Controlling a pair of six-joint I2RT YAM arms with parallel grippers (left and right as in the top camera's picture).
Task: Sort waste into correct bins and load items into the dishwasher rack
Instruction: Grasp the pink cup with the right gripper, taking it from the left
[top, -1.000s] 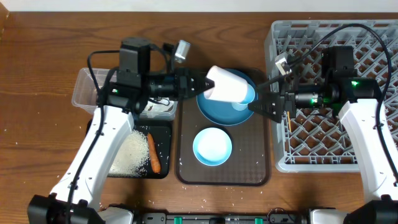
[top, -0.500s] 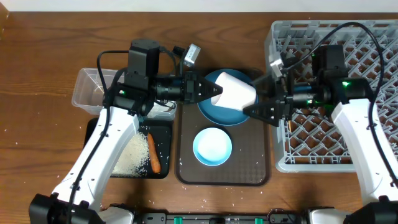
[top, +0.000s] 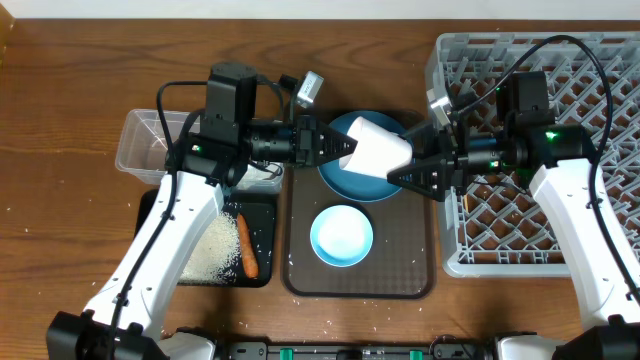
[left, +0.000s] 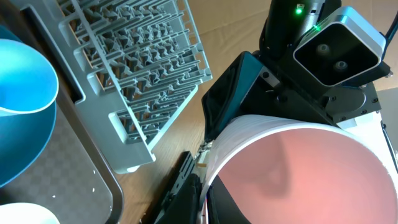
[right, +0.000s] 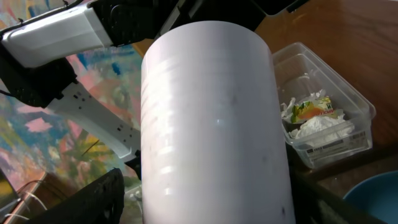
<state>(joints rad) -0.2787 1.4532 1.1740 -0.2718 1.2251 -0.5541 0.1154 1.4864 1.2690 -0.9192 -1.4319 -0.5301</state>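
The left hand (top: 343, 146) pinches the pink cup (top: 378, 148) by its rim above the plate (top: 345, 182), while the right hand (top: 408, 162) stands spread around its base, contact unclear.

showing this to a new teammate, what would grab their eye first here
A pink cup hangs sideways in mid-air above the blue plate at the centre of the overhead view. The left gripper has its jaws shut on the rim, and the right gripper has its jaws spread around the base. Next comes the big grey dishwasher rack at the right, then the orange carrot beside white rice in the black tray, lower left.
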